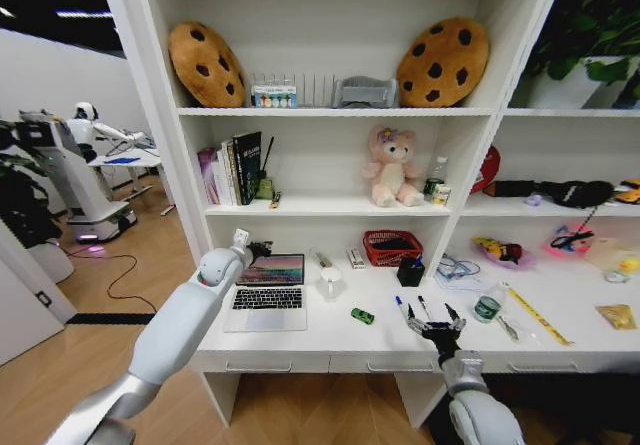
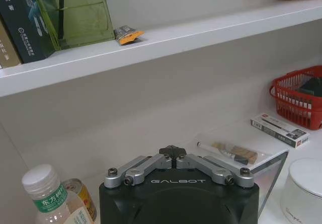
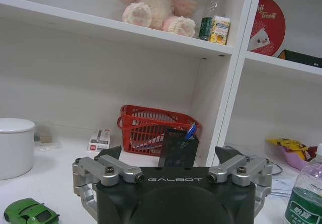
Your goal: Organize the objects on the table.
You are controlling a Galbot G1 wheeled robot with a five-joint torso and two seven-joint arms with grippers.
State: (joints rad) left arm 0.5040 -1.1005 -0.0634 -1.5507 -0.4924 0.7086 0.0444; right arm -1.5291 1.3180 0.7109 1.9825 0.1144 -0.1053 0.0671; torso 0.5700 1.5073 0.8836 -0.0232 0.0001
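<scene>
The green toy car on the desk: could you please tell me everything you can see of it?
The green toy car is a tiny, glossy bright green model with dark windows, apparently plastic or painted metal. It sits upright on its wheels on the white table, alone on bare surface between the silver laptop and the two white pens, touching nothing else. The right wrist view shows it close beside the right hand, which hovers open over the front edge and does not touch it.

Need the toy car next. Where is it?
In the head view, the green toy car sits on the white desk, between the laptop and the pens.
</scene>
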